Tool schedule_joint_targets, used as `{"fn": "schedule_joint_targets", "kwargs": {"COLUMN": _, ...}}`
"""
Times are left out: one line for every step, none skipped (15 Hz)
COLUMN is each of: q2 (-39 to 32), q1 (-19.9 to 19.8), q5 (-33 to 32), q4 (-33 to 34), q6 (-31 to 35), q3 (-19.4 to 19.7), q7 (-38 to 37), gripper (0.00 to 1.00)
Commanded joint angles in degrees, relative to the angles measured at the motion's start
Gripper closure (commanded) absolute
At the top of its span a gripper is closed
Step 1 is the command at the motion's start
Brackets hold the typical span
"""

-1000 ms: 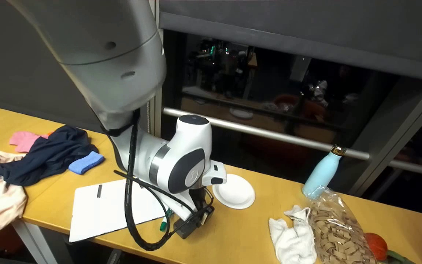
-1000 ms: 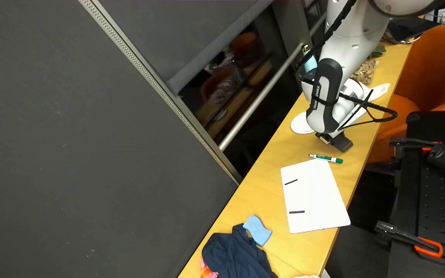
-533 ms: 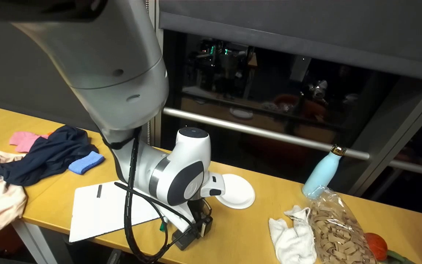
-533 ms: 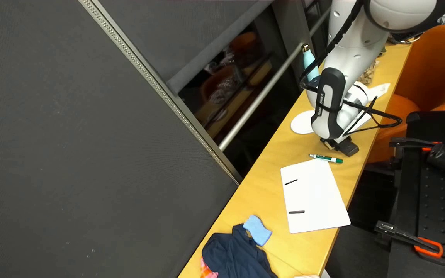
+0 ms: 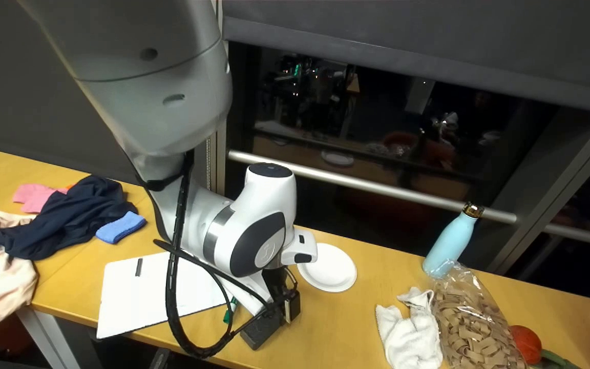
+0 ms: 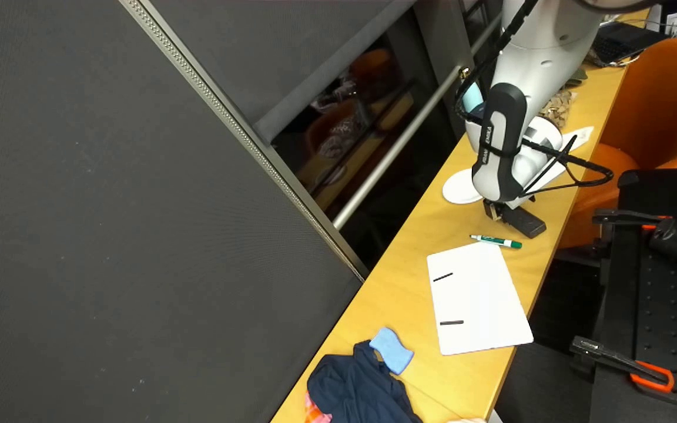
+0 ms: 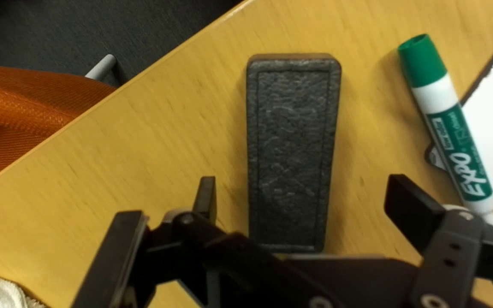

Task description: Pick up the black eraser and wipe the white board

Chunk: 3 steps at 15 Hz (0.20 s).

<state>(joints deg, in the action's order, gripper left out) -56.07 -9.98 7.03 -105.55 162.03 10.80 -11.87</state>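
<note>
With no scribble visible on the whiteboard point(image 6: 482, 302), setting-down is judged in hand: the black eraser point(image 7: 292, 154) on the table point(image 7: 173, 128) is flanked by the empty, wide-spread gripper point(image 7: 301, 187), whose upward retreat is called for.

Built as a smooth white and grey arm point(image 5: 182, 125), with a silver band point(image 5: 215, 233), a dark oval panel point(image 5: 251, 251) and a round black cap point(image 5: 270, 169). Carries small lettering point(image 6: 488, 135), probably FRANKA EMIKA, partly hidden by a strap point(image 6: 500, 153). Trails a thick black cable point(image 5: 171, 287) in a wide loop. Ends in a black gripper point(image 7: 300, 188) with pale round screws point(image 7: 432, 300) and dark holes point(image 7: 455, 247).
</note>
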Motion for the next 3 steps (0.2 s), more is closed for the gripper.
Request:
{"fn": "schedule_joint_targets", "kwargs": {"q2": 6.56, "q1": 0.58, "q5": 1.41, "q4": -7.85, "q6": 3.8, "q3": -0.49, "q7": -0.13, "gripper": 0.0}}
{"fn": "schedule_joint_targets", "kwargs": {"q2": 7.01, "q1": 0.69, "q5": 1.45, "q4": -8.48, "q6": 4.42, "q3": -0.39, "q7": -0.25, "gripper": 0.0}}
{"fn": "schedule_joint_targets", "kwargs": {"q2": 7.52, "q1": 0.9, "q5": 1.65, "q4": -9.31, "q6": 4.98, "q3": -0.36, "q7": -0.58, "gripper": 0.0}}
